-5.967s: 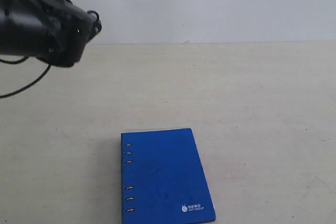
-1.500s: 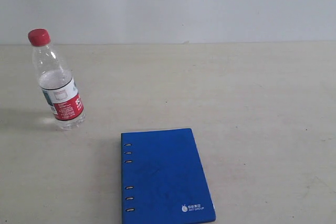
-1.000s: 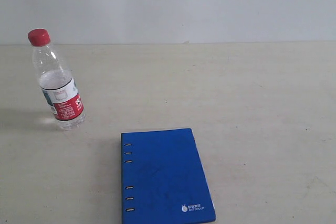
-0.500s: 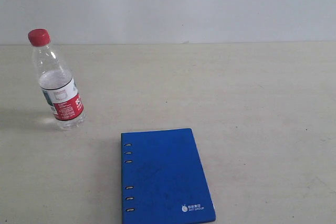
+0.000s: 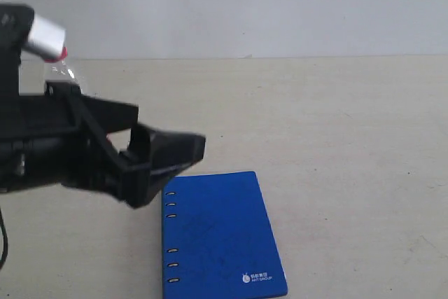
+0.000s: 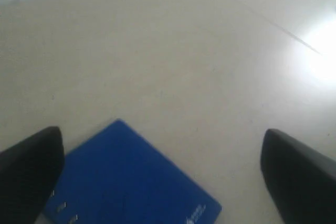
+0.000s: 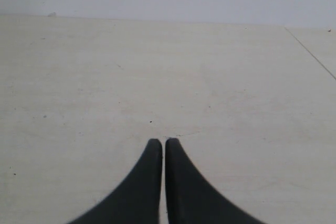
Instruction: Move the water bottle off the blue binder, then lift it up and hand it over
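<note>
Exterior view: water bottle point(image 5: 67, 70) mostly hidden behind left arm point(image 5: 63, 152); left jaws wide apart, right jaws closed.

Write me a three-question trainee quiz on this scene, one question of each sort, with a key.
1. True or false: the water bottle lies on the blue binder.
2. The right gripper is: A) open; B) shut with nothing in it; C) shut on the bottle.
3. Which gripper has its fingers wide apart, with a corner of the binder in its wrist view?
Key: 1 false; 2 B; 3 the left gripper.
</note>
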